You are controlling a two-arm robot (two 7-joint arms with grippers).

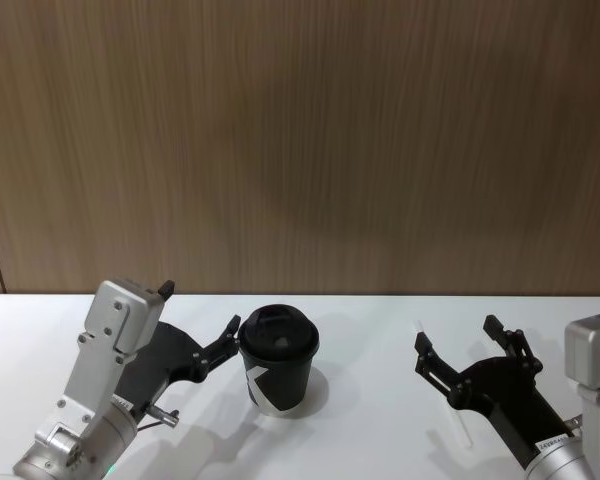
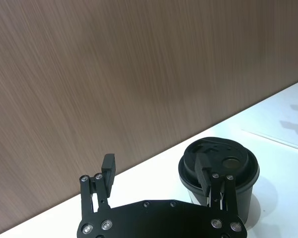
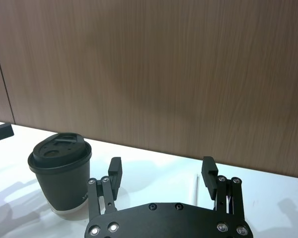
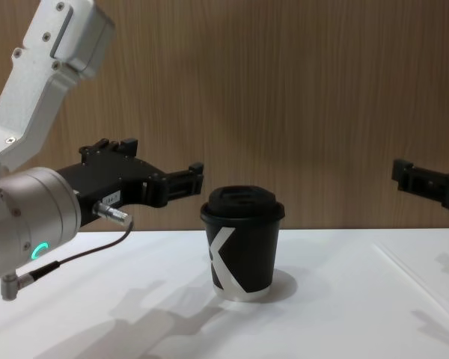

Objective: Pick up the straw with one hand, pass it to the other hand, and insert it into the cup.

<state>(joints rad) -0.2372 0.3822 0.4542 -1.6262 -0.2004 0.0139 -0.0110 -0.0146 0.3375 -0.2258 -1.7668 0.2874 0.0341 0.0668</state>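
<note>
Straw flat beneath right end effector; jaws wide apart

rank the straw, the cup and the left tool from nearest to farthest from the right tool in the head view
1. straw, lying just below the right tool, right side
2. cup, middle
3. left tool, beyond the cup, left side

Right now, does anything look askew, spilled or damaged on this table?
Nothing stands out. The cup stands upright with its lid on, no spill; the straw lies flat on the table under the open right gripper; the open left gripper hovers beside the cup.
</note>
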